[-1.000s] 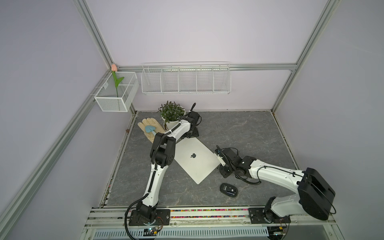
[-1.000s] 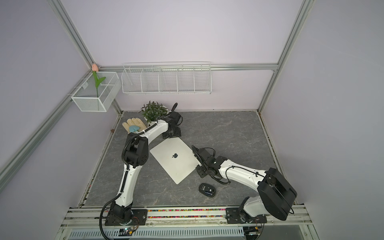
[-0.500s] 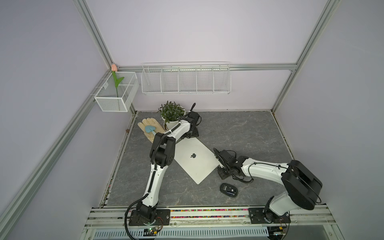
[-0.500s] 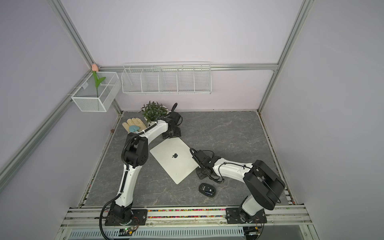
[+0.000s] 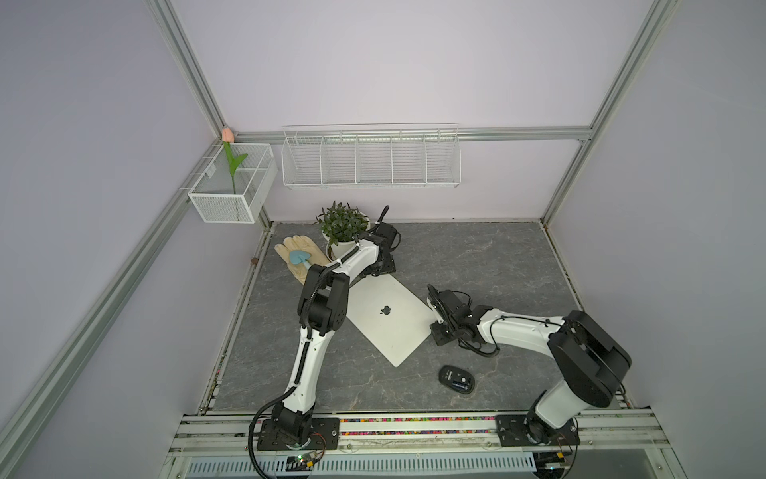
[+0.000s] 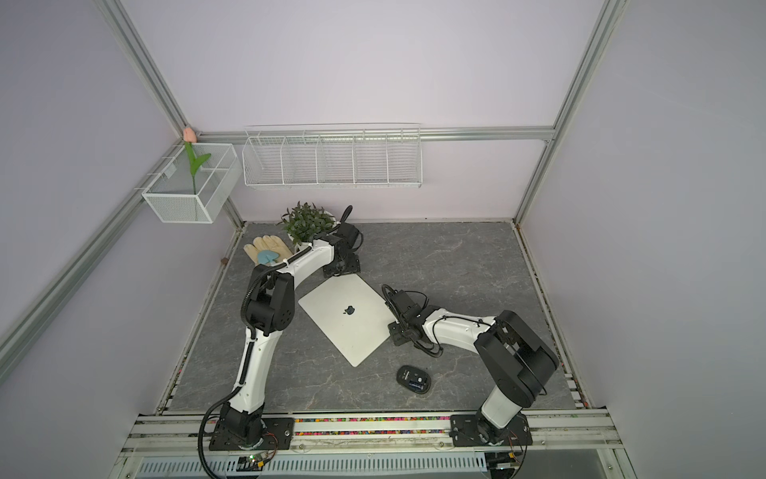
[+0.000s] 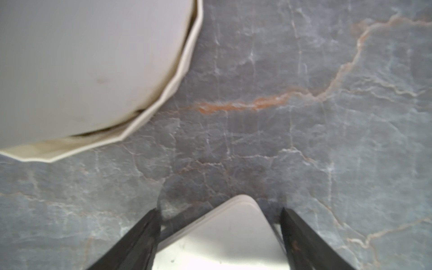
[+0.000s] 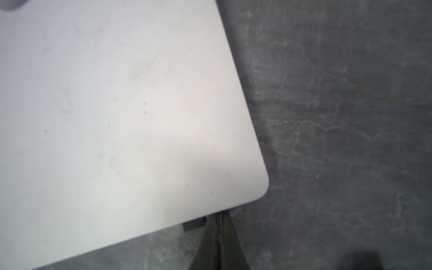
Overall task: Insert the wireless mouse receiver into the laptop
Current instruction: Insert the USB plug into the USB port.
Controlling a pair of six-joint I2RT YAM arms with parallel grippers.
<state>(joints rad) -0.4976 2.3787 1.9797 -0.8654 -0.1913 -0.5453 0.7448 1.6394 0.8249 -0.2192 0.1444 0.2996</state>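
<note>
- Tiny dark wireless mouse receiver point(image 8: 195, 224) jutting from the side edge of the closed silver laptop point(image 5: 393, 331); likely plugged in, depth of seating unclear.
- Right gripper point(image 8: 221, 219) pressed together, holding nothing, just beside the receiver.
- Left gripper point(image 7: 219, 210) spread astride the laptop's far corner, apparently bracing it.
- Probably left: a final push, then withdrawal.
- Grey marbled bench point(image 5: 476, 257) with black mouse point(image 5: 456, 377), potted plant point(image 5: 342, 222), glove point(image 5: 290, 246); lavender walls, wire basket point(image 5: 371, 159).
</note>
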